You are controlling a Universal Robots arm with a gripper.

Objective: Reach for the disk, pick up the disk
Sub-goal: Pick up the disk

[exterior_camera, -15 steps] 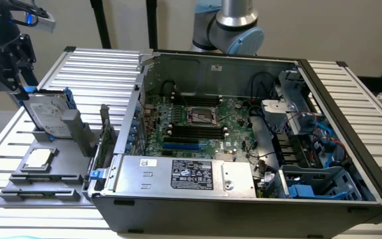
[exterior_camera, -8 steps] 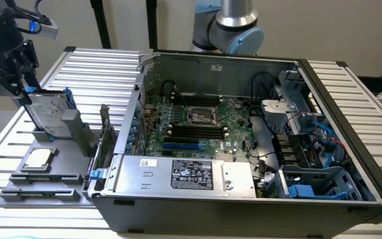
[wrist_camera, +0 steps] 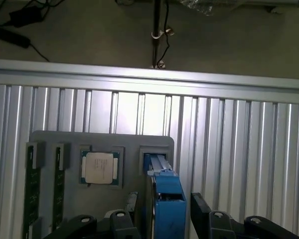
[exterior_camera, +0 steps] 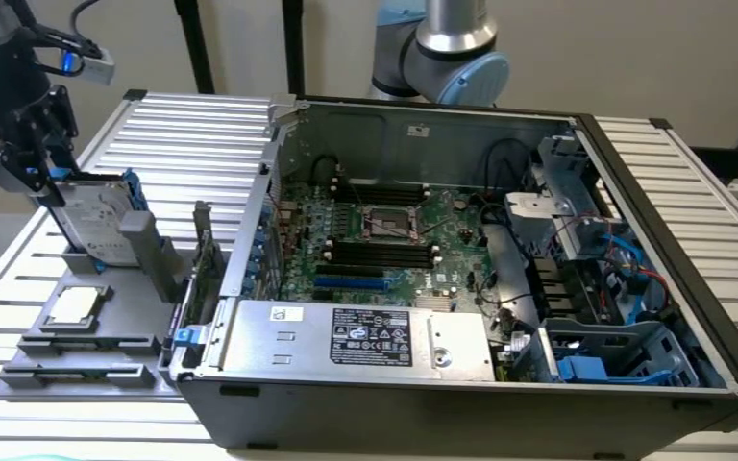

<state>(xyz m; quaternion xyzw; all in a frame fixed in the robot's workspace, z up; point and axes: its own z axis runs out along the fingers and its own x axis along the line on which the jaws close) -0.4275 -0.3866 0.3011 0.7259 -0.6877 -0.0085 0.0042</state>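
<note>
Wrist view shows the tool [wrist_camera: 164,221] with jaws apart, straddling the disk [wrist_camera: 167,191], which stands on edge in the grey holder [wrist_camera: 55,140]. An off-centre closure could tilt it and jam it there.

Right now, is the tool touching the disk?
Cannot tell. In the wrist view the open tool straddles the disk; a gap shows beside one finger, but the other side is unclear.

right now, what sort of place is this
Probably a robotics lab workbench for computer servicing: an opened PC case with its motherboard exposed sits on a ribbed metal table, with a robot arm and a grey parts fixture nearby.
</note>
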